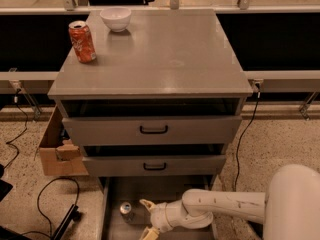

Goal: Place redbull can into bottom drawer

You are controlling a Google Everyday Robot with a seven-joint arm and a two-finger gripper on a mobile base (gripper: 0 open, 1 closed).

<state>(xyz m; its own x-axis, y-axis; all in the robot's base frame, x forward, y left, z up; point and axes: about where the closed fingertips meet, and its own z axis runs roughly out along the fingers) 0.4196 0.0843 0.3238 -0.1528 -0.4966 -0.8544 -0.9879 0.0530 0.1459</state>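
While the orange soda can (82, 41) and white bowl (115, 18) sit by the back-left corner of the cabinet top (165, 59), the work is below its front edge. The redbull can (125, 208) stands upright on the floor of the bottom drawer (170, 186), near the drawer's left wall, long axis vertical, shiny top up. Just right of it, with a small gap, is the gripper (148, 218): fingers spread wide, holding nothing, mouth toward the can. The arm (225, 206) comes in from the right. Placement looks done. The next move is probably a straight pull-out rightward, away from the can, so no finger clips it.
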